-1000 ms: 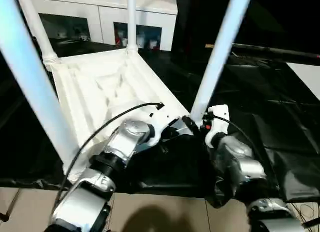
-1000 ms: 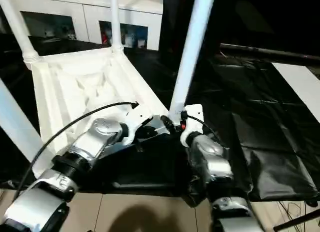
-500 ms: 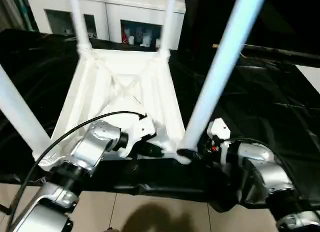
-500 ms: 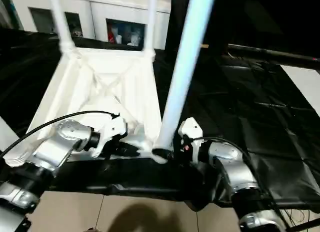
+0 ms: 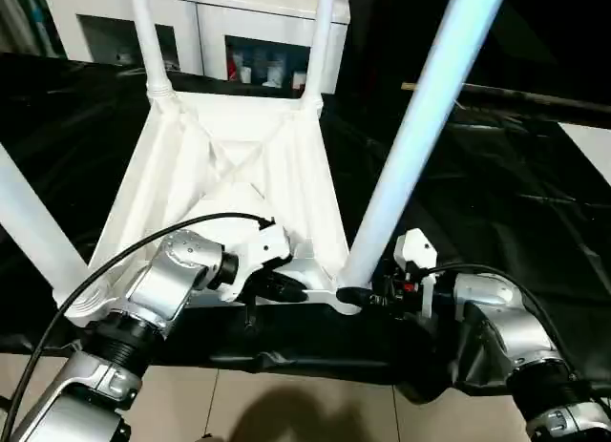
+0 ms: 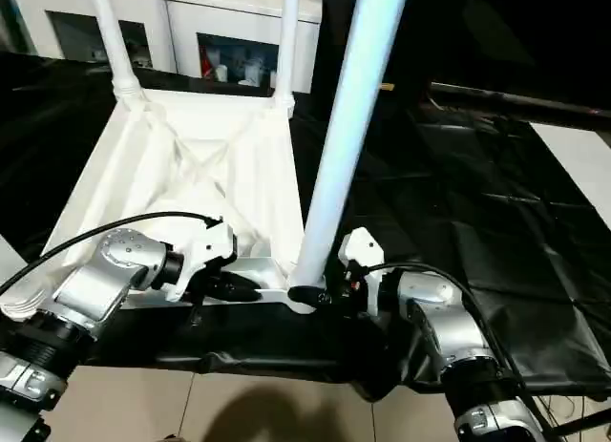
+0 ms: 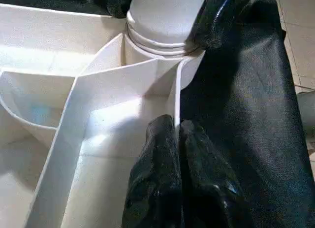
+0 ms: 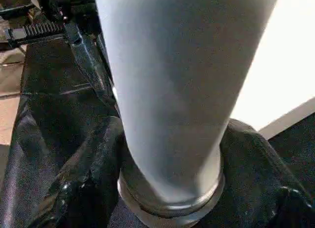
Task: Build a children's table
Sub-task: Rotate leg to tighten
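Standing at the near edge of the large black-draped work table, the small white plastic children's table lies upside down, its ribbed underside facing up and its near rim almost flush with the drape's front edge, tan floor tiles just below. All four long white tubular legs rise from the corner sockets; the near right leg slants up past the head camera, the near left leg stands at the other front corner, and the two far legs stand at the back. To the right of the plastic table, the black cloth is free for a wide stretch.

The left gripper reaches in from the robot's left, forearm roughly level, its black fingers closed on either side of the table's near rim beside the near right socket, gripping it. The right gripper comes in from the opposite side, level with the tabletop, its fingers either side of the base of the near right leg; whether they clamp it I cannot tell.

Beyond the table stands a white cabinet with glass doors.
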`<state>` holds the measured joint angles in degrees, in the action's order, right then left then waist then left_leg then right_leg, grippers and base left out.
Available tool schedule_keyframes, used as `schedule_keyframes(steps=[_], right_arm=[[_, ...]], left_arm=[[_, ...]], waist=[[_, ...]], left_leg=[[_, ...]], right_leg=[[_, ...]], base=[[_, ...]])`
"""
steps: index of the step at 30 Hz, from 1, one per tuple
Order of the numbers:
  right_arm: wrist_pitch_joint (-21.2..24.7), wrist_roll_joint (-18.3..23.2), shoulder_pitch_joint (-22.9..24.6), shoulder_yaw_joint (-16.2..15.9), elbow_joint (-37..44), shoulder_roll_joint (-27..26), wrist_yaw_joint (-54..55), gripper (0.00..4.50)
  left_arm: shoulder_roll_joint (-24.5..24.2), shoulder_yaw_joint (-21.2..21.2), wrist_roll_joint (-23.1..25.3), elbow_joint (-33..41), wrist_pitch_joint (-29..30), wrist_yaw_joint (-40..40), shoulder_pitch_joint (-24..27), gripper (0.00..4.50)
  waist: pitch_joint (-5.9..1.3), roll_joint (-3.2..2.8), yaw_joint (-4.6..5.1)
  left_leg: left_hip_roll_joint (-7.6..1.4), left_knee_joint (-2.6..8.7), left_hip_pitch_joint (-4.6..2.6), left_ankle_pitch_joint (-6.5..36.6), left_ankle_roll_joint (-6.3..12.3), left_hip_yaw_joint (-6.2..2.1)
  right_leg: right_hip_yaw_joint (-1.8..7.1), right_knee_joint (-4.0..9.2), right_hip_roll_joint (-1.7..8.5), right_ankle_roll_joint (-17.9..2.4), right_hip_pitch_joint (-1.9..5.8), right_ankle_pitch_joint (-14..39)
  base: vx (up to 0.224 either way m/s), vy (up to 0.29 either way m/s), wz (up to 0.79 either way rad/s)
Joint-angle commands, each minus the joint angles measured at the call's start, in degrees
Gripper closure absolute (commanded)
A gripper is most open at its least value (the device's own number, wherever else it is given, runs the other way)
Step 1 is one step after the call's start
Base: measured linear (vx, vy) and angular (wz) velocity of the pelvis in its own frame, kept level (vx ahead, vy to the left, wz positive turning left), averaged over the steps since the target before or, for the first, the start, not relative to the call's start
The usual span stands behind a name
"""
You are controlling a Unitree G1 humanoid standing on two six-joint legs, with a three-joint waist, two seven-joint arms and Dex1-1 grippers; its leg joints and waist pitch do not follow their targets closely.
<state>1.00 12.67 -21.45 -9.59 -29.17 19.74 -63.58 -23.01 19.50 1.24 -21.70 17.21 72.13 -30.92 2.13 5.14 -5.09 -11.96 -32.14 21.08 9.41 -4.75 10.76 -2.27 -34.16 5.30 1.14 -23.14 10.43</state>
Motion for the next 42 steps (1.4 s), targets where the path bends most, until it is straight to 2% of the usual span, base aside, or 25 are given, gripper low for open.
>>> schedule_keyframes(steps=[1, 5, 8, 11, 13, 15, 17, 18, 19, 20, 21, 22, 24, 27, 28, 30, 32, 33, 35, 36, 38, 40, 42], right_arm=[[0.26, 0.36, -0.22, 0.95, -0.09, 0.44, 0.10, 1.88], [0.54, 0.13, 0.10, 1.88, -0.67, -0.38, 1.90, 1.97], [0.54, -0.79, -0.36, 3.57, -3.34, -2.25, 8.53, 1.97], [-0.08, -1.64, -0.97, 5.89, -7.01, -5.18, 18.29, 1.97], [-0.30, -2.12, -1.54, 7.85, -9.52, -7.82, 26.45, 1.97], [-0.26, -2.37, -1.88, 8.70, -10.53, -8.97, 30.20, 1.98], [0.38, -2.97, -3.18, 10.75, -12.90, -11.52, 39.37, 1.98], [0.47, -3.11, -3.68, 11.31, -13.67, -12.34, 41.82, 1.98], [0.46, -3.19, -4.29, 11.81, -14.53, -13.18, 44.25, 1.98], [0.42, -3.28, -4.69, 11.92, -14.99, -13.66, 45.37, 1.98], [0.12, -3.50, -5.66, 11.83, -15.95, -14.97, 47.19, 1.98], [-0.01, -3.59, -5.76, 11.65, -15.96, -15.15, 47.08, 1.98], [-1.38, -4.68, -6.00, 10.39, -15.70, -16.12, 46.05, 1.98], [-2.01, -4.09, -5.24, 10.00, -13.84, -16.26, 43.36, 1.98], [-1.93, -3.22, -4.82, 10.26, -12.91, -16.14, 41.89, 1.63], [-2.15, -1.87, -4.26, 11.13, -11.52, -15.78, 40.71, 1.28], [-1.42, -0.66, -3.37, 11.24, -9.07, -14.69, 38.90, 1.26], [-1.28, -0.98, -2.86, 10.74, -7.73, -13.70, 37.97, 1.07], [-1.06, -1.17, -2.36, 10.40, -6.47, -12.85, 37.10, 0.89], [1.11, 0.39, -0.24, 10.46, -1.68, -10.00, 32.57, 0.89], [2.82, 1.55, 2.24, 10.04, 2.62, -6.57, 27.31, 0.89], [3.04, 1.57, 4.61, 9.25, 5.34, -2.82, 22.68, 0.89], [3.43, 2.09, 6.93, 8.98, 7.78, 0.69, 18.55, 0.89]], left_arm=[[0.75, 1.81, -1.45, -0.90, 0.86, 1.74, 2.20, 4.50], [0.71, 1.75, -1.35, -0.94, 1.05, 1.04, 2.45, 4.50], [2.91, 0.61, -0.33, -3.73, 1.07, -3.63, 1.29, 4.50], [6.97, -1.56, 1.19, -9.59, 1.40, -12.59, -1.67, 4.50], [10.55, -3.61, 1.54, -14.63, 1.72, -19.82, -4.42, 4.50], [12.08, -4.47, 1.61, -16.65, 1.83, -22.97, -5.60, 4.50], [15.04, -5.97, 1.86, -20.44, 1.24, -29.04, -7.92, 4.50], [15.82, -6.13, 2.18, -21.51, 0.75, -30.68, -8.58, 4.50], [16.63, -6.16, 2.40, -22.35, 0.32, -31.87, -9.15, 4.50], [17.13, -6.10, 2.47, -22.73, 0.02, -32.22, -9.41, 4.50], [18.51, -5.86, 2.52, -23.60, -0.65, -32.60, -10.04, 4.50], [18.69, -5.75, 2.54, -23.68, -0.74, -32.47, -10.11, 4.50], [19.38, -4.87, 3.25, -25.02, -2.13, -32.14, -10.74, 4.50], [18.74, -3.39, 4.09, -25.64, -3.79, -30.24, -10.72, 4.50], [18.30, -2.95, 4.32, -25.72, -4.59, -29.34, -10.63, 4.50], [17.62, -2.67, 4.48, -25.67, -5.24, -28.56, -10.45, 4.50], [16.88, -2.40, 4.19, -25.40, -6.44, -27.08, -10.08, 4.50], [16.72, -2.38, 4.23, -25.49, -7.15, -26.68, -9.99, 4.50], [16.60, -2.35, 4.30, -25.52, -7.80, -26.42, -9.89, 4.50], [16.33, -2.43, 4.28, -25.29, -8.82, -25.95, -9.59, 4.50], [16.06, -2.37, 4.38, -24.77, -10.60, -25.86, -9.24, 4.50], [16.14, -2.79, 4.03, -23.98, -12.20, -25.96, -8.82, 4.50], [16.19, -3.19, 3.55, -22.93, -13.39, -25.64, -8.32, 4.50]], waist=[[-2.83, 0.46, -0.10], [-2.88, 0.35, -0.02], [-2.70, 0.28, 0.18], [-2.58, 0.36, 0.40], [-2.52, 0.17, 0.54], [-2.59, 0.41, 0.63], [-2.60, -0.23, 0.77], [-2.73, -0.05, 0.90], [-2.92, -0.23, 0.77], [-2.89, -0.18, 0.86], [-2.90, -0.39, 0.86], [-3.04, -0.28, 0.84], [-3.08, -0.47, 0.69], [-3.13, -0.60, 0.48], [-3.11, -0.58, 0.43], [-3.12, -0.57, 0.16], [-3.07, -0.39, 0.02], [-2.98, 0.10, 0.06], [-2.90, -0.11, -0.11], [-2.80, 0.42, 0.00], [-2.72, 0.28, -0.48], [-2.75, 0.25, -0.71], [-2.71, 0.50, -0.76]], left_leg=[[-1.24, 3.34, -0.53, 12.65, 2.69, 0.02], [-1.26, 3.34, -0.54, 12.70, 2.48, 0.02], [-1.16, 3.47, -0.53, 13.60, 1.88, 0.05], [-1.10, 3.63, -0.65, 16.70, 0.20, -0.14], [-0.94, 3.66, -0.87, 18.88, -0.83, -0.31], [-0.77, 3.62, -0.77, 19.45, -1.05, -0.48], [-0.76, 3.60, -0.89, 19.69, -0.91, -0.46], [-0.72, 3.65, -0.89, 20.14, -1.16, -0.60], [-0.73, 3.70, -0.70, 19.28, -1.04, -0.66], [-0.75, 3.65, -0.73, 19.30, -0.83, -0.52], [-0.69, 3.62, -0.65, 19.07, -0.54, -0.47], [-0.62, 3.60, -0.48, 18.34, -0.28, -0.46], [-0.64, 3.53, -0.42, 17.33, 0.27, -0.34], [-0.68, 3.52, -0.34, 15.88, 1.16, -0.27], [-0.66, 3.52, -0.34, 15.94, 1.37, -0.25], [-0.83, 3.56, -0.50, 16.14, 1.63, -0.24], [-0.78, 3.57, -0.43, 16.20, 1.91, -0.23], [-0.81, 3.61, -0.30, 15.82, 2.09, -0.19], [-0.87, 3.67, -0.32, 15.63, 1.95, -0.27], [-0.85, 3.73, -0.23, 15.89, 2.11, -0.26], [-1.07, 3.67, -0.48, 16.29, 2.78, -0.30], [-1.18, 3.67, -0.26, 15.92, 3.12, -0.39], [-1.06, 3.49, -0.11, 15.43, 3.41, -0.27]], right_leg=[[1.50, 3.49, 2.22, -11.57, 2.15, 11.80], [1.50, 3.44, 2.23, -11.60, 2.16, 11.78], [1.54, 3.70, 2.18, -11.27, 2.00, 13.41], [1.53, 4.33, 2.35, -9.51, 1.79, 19.46], [1.48, 4.84, 2.43, -8.19, 1.46, 23.51], [1.33, 5.23, 2.52, -6.76, 1.50, 26.72], [1.46, 5.38, 2.44, -6.57, 1.15, 26.40], [1.28, 5.33, 2.34, -6.44, 1.24, 26.25], [1.26, 5.13, 2.36, -6.38, 1.54, 24.65], [1.33, 5.18, 2.25, -6.54, 1.35, 23.78], [1.37, 5.09, 2.16, -6.91, 1.42, 22.03], [1.33, 4.93, 2.17, -7.14, 1.64, 20.65], [1.39, 4.78, 2.09, -7.69, 1.71, 17.96], [1.36, 4.39, 2.06, -8.76, 2.02, 14.68], [1.35, 4.50, 2.06, -8.74, 2.04, 14.78], [1.40, 4.52, 2.14, -8.67, 2.06, 15.20], [1.38, 4.58, 2.18, -8.64, 2.19, 15.51], [1.36, 4.64, 2.14, -8.47, 2.15, 15.89], [1.34, 4.71, 2.28, -8.25, 2.17, 17.01], [1.28, 4.86, 2.17, -7.94, 2.18, 17.88], [1.40, 4.90, 2.30, -7.53, 2.11, 17.90], [1.40, 4.79, 2.34, -7.57, 2.28, 16.95], [1.34, 4.75, 2.34, -8.05, 2.26, 16.36]], base=[[0.000, 0.000, 0.00], [0.000, 0.000, 0.00], [0.000, 0.000, 0.00], [0.000, 0.000, 0.00], [0.000, 0.000, 0.00], [0.000, 0.000, 0.00], [0.000, 0.000, 0.00], [0.000, 0.000, 0.00], [0.000, 0.000, 0.00], [0.000, 0.000, 0.00], [0.000, 0.000, 0.00], [0.000, 0.000, 0.00], [0.000, 0.000, 0.00], [0.000, 0.000, 0.00], [0.000, 0.000, 0.00], [0.000, 0.000, 0.00], [0.000, 0.000, 0.00], [0.000, 0.000, 0.00], [0.000, 0.000, 0.00], [0.000, 0.000, 0.00], [0.000, 0.000, 0.00], [0.000, 0.000, 0.00], [0.000, 0.000, 0.00]])
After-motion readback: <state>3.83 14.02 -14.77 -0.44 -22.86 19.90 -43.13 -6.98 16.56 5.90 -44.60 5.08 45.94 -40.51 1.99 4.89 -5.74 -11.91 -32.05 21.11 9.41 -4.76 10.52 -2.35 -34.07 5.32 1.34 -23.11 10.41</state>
